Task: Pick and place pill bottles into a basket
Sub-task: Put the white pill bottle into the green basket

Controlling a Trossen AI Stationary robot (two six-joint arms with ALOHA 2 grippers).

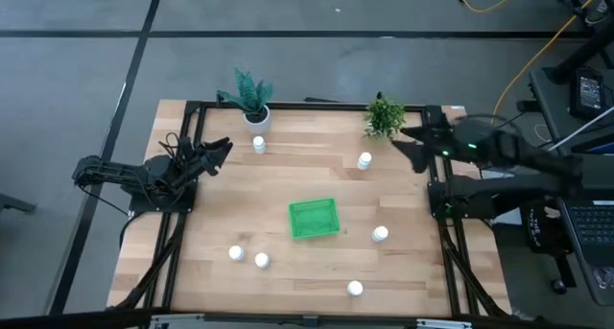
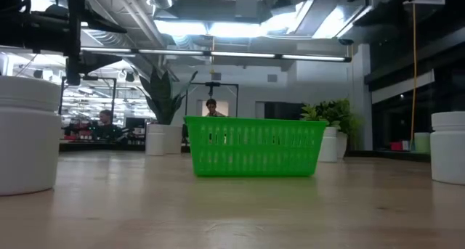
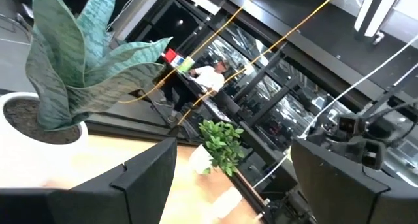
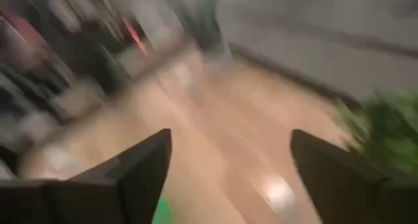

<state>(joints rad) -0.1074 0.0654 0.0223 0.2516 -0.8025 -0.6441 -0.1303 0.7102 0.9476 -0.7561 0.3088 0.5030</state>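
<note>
Nearest the front edge of the desk (image 1: 288, 176), one bottle (image 1: 355, 289) stands alone, with open wood all round it. A little farther in, two bottles (image 1: 236, 254) and (image 1: 261, 260) stand near each other on the left, apart from the basket (image 1: 314, 218) at mid-desk. The basket is empty, its meshed wall green against the room in the low view (image 2: 254, 147). A fourth bottle (image 1: 381, 234) stands to the right of the basket, not touching it. Wide bare wood runs between the basket and the far row.

Farther on, a bottle (image 1: 365, 160) stands below the bushy plant (image 1: 384, 116), and another (image 1: 259, 144) just beside the white pot of the spiky plant (image 1: 247, 94) at the far edge.

The left gripper (image 1: 219, 152) hovers over the left edge of the desk, fingers spread, holding nothing. The right gripper (image 1: 408, 145) hangs over the far right corner near the bushy plant, fingers apart and empty. People sit in the room beyond the desk.
</note>
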